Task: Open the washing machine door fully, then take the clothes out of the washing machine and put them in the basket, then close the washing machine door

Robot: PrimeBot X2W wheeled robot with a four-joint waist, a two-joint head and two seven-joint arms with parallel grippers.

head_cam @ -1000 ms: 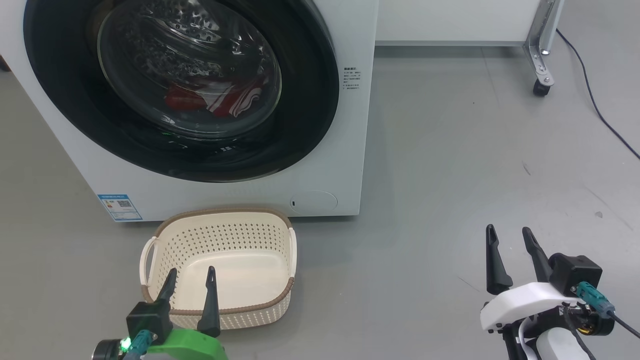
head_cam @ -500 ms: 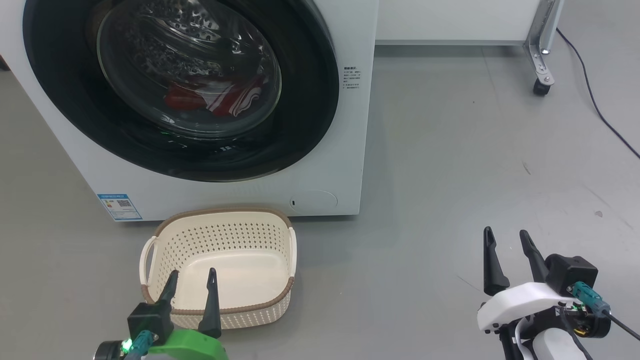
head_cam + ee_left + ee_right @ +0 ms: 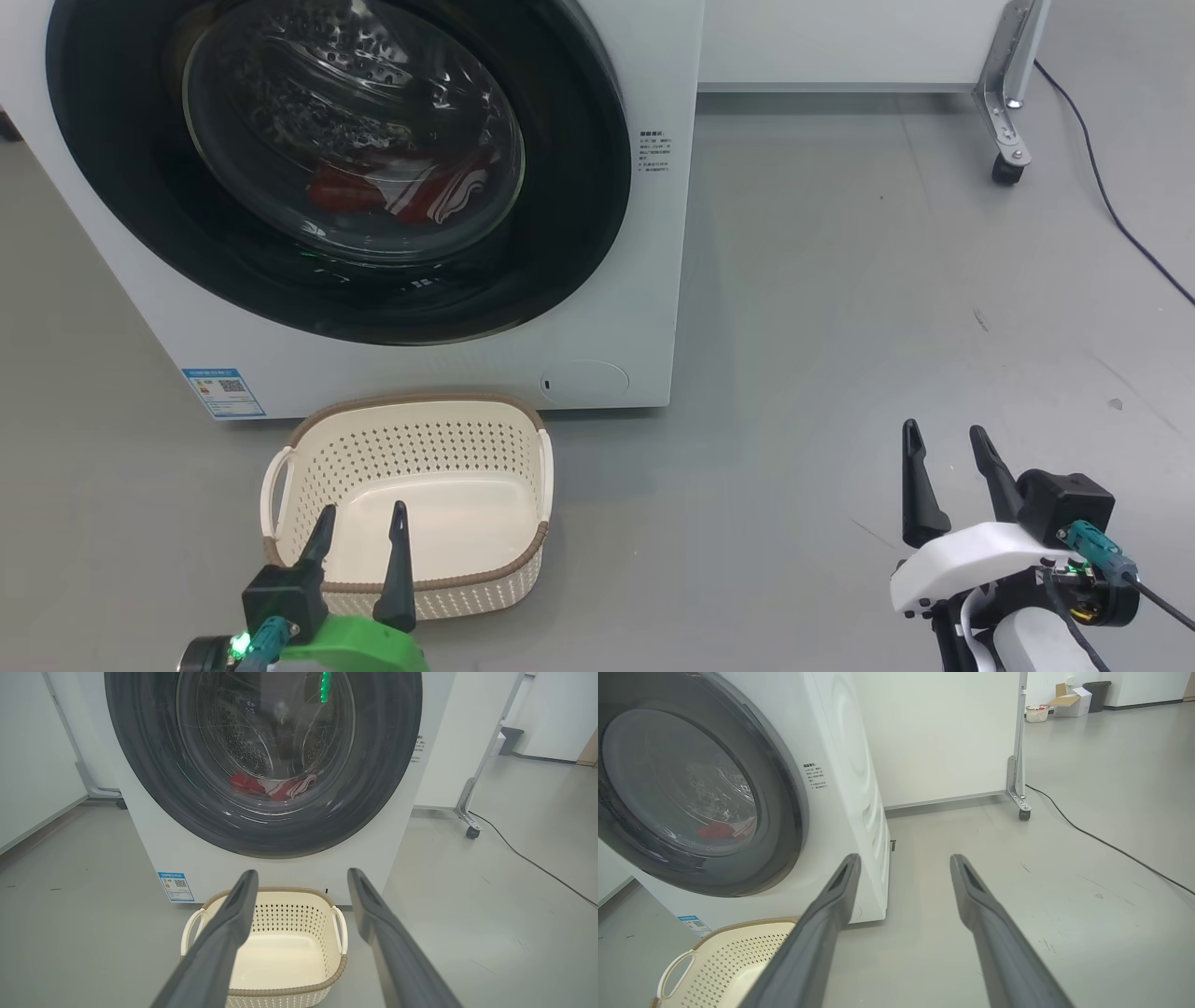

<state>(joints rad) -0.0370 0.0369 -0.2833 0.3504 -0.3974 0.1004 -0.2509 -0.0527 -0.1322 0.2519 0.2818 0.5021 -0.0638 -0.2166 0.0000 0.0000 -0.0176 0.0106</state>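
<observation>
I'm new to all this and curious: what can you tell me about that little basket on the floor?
The basket is small, cream plastic, a rounded rectangle with perforated walls, a brown woven-look rim and two handles. It stands upright and empty on the grey floor before the washing machine; whether they touch is unclear. The open left gripper hovers on its near side.

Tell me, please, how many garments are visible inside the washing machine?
2. A plain red garment lies low behind the washing machine door's glass; a red-and-white striped garment lies beside it, on its right in the head view. Others may be hidden underneath.
</observation>
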